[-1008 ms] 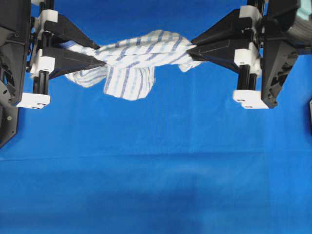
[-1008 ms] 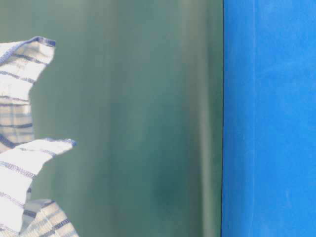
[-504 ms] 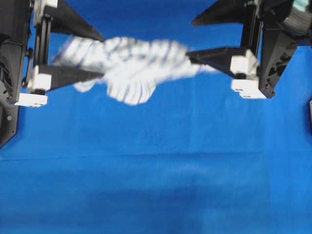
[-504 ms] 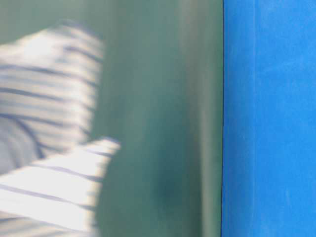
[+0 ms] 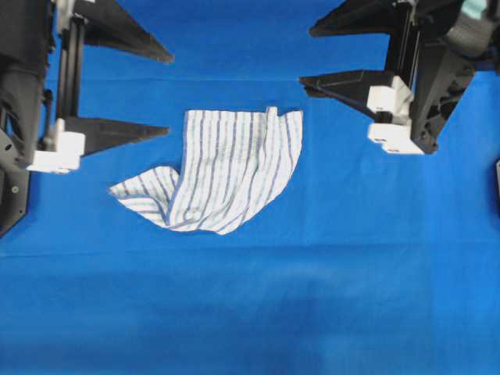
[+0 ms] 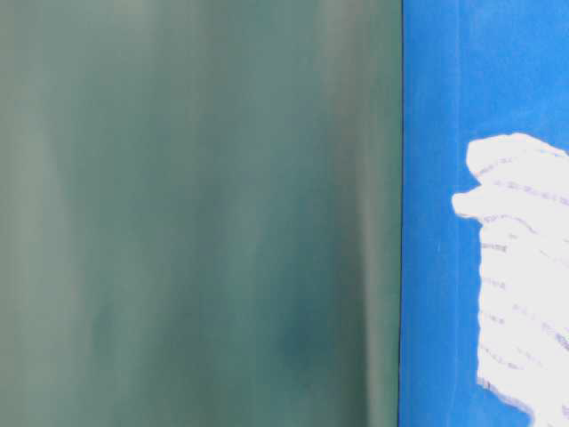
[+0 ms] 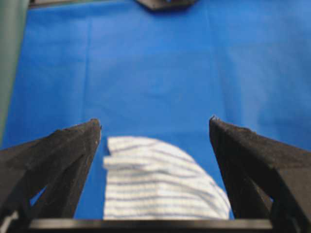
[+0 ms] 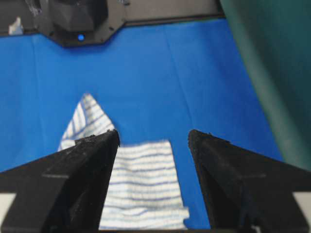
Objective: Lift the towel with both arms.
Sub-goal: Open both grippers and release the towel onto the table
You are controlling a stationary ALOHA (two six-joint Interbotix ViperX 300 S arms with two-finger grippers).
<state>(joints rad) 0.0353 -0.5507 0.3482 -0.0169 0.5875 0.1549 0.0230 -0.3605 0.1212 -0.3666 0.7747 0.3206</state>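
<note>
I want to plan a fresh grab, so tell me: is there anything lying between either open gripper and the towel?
Nothing visible. The towel lies crumpled on the blue cloth, with only bare cloth between it and the open left gripper and the open right gripper.

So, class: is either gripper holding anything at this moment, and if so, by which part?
Nothing is held. The left gripper and right gripper both stand open, and the striped towel lies crumpled on the blue cloth between them.

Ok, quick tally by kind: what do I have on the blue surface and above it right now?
Towel: 1, white with blue stripes, lying loose on the blue cloth.
End effectors: 2, left and right, both open, neither touching the towel.
Total: 3.
</note>
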